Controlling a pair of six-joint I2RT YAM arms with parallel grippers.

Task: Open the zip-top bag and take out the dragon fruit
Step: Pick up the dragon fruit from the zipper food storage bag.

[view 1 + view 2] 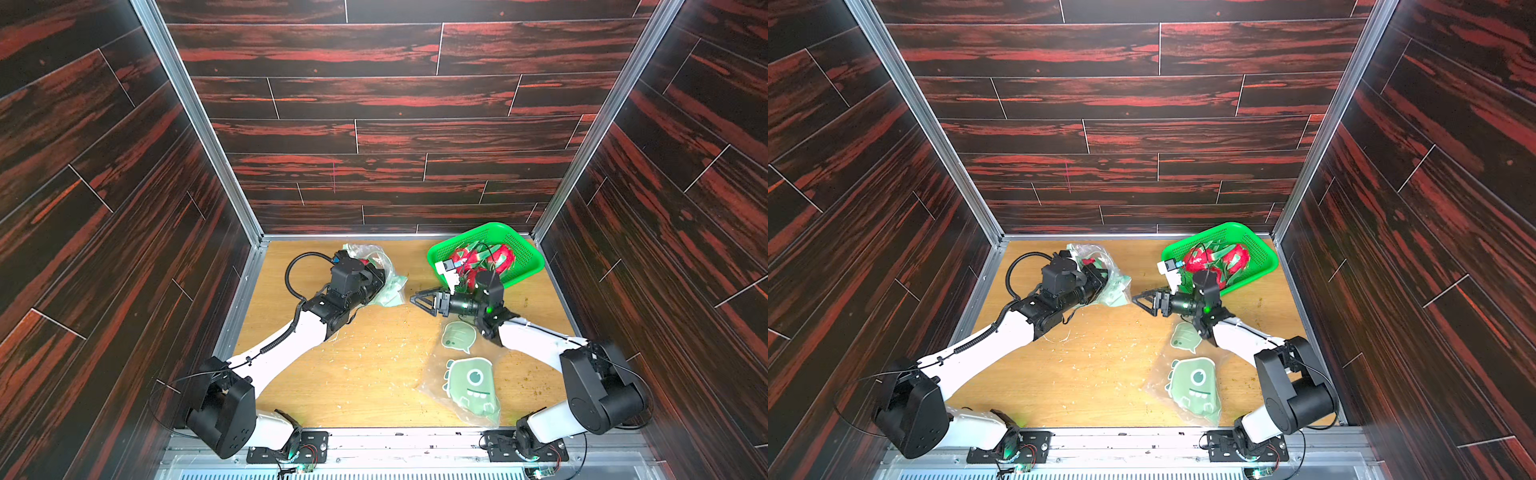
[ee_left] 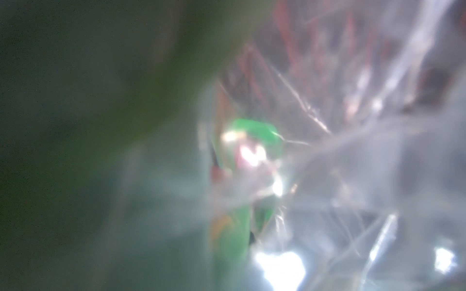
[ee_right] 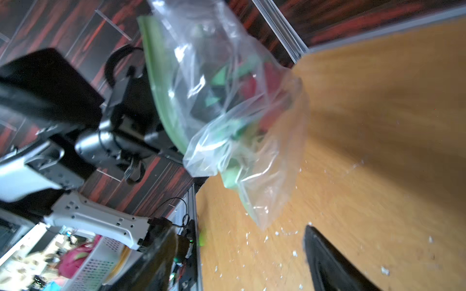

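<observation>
**Item:** one dragon fruit (image 3: 271, 83), inside the zip-top bag (image 3: 227, 113) at the back of the table (image 1: 365, 374), left of centre.

**Attitude:** I see only patches of red skin and green scales through the crumpled film, in the bulged middle of the bag. I cannot fix the fruit's long axis or which end leads. The bag itself runs from its green zip strip (image 3: 161, 88), on the left arm's side, to a loose corner trailing toward the table.

**Handling, my judgement:** a light toy with a fairly stiff oval body and bendable scales, smooth enough to squirt out of a poor pinch. I would take it across the narrow waist of the body, never by a scale. The film is limp and slick and will fold over anything reaching in.

**Left gripper (image 1: 371, 284):** clamped on the bag near the strip, and the bag hangs from it. Its own camera is smothered in plastic.

**Right gripper (image 1: 424, 297):** jaws spread wide, empty, aimed at the bag from near by.

**Surroundings:** the green basket (image 1: 525, 251) in the back right corner holds the other dragon fruits (image 1: 1237, 257). A second bag (image 1: 465, 386) with a green cartoon print lies flat beside the right arm.

**Unresolved:** I cannot tell whether the mouth is open.
</observation>
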